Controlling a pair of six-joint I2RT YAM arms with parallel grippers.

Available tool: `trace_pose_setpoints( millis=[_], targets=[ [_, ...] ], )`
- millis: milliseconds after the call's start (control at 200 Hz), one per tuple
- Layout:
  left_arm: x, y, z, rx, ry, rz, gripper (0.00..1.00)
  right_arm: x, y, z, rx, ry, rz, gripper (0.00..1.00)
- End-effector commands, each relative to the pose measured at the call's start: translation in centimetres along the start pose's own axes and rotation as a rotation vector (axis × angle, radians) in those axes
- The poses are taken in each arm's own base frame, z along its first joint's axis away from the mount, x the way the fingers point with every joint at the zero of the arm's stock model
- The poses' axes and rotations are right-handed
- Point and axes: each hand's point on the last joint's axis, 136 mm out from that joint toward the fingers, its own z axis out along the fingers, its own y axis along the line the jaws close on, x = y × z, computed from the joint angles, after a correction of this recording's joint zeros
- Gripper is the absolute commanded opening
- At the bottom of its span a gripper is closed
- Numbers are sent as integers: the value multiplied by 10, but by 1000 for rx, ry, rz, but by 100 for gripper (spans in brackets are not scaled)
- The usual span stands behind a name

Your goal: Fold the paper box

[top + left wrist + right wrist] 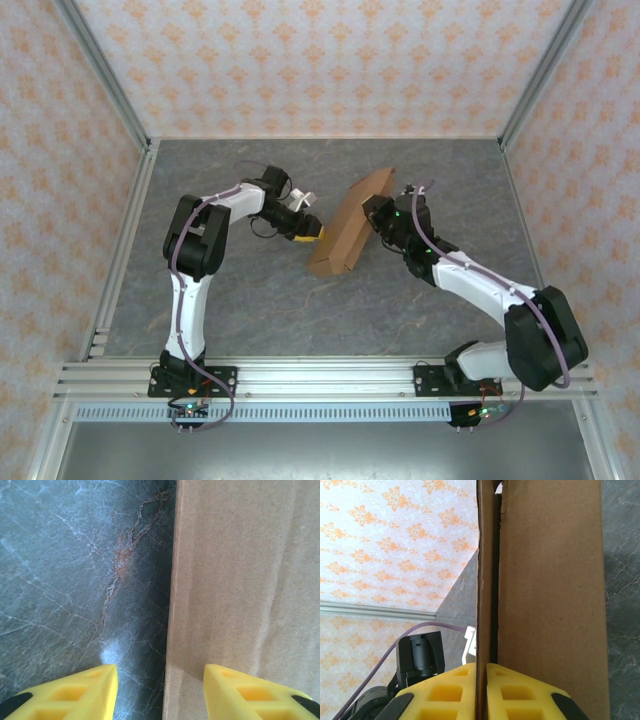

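Cardboard wall of the paper box (352,222) is pinched between the clamped right gripper (481,672) fingers, with its edge between the spread, empty left gripper (161,680) fingers, so slip or creasing is risked if that thin wall is pushed sideways.

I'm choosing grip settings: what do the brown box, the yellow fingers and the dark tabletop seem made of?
The plain brown shallow box looks like matte uncoated cardboard: fibrous grain, raw cut edges. The left end effector's yellow fingers look like moulded or printed plastic with open cells, possibly rubbery. The dark grey tabletop shows marble-like veins and slight sheen: perhaps stone or printed laminate.
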Motion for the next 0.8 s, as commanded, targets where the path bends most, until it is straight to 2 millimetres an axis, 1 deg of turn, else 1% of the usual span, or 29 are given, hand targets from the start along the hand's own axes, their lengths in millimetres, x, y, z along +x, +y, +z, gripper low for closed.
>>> trace_pose_setpoints(
  millis=[0, 145, 365, 540, 680, 795],
  targets=[
    [-1, 6, -1, -61, 5, 3, 49, -5, 11, 5, 0, -32, -22, 11],
    [5, 3, 7, -67, 40, 21, 48, -2, 5, 13, 18, -34, -2, 11],
    [4, 1, 10, -67, 48, 30, 48, 1, 3, 23, 41, -36, -5, 11],
    [4, 2, 12, -66, 58, 32, 48, 5, -3, 32, 73, -34, -10, 12],
    [1, 4, 10, -84, 49, 36, 50, 6, -8, 37, 99, -42, -15, 13],
    [-7, 6, 2, -131, 11, 37, 52, 7, -15, 42, 126, -46, -20, 13]
  ],
)
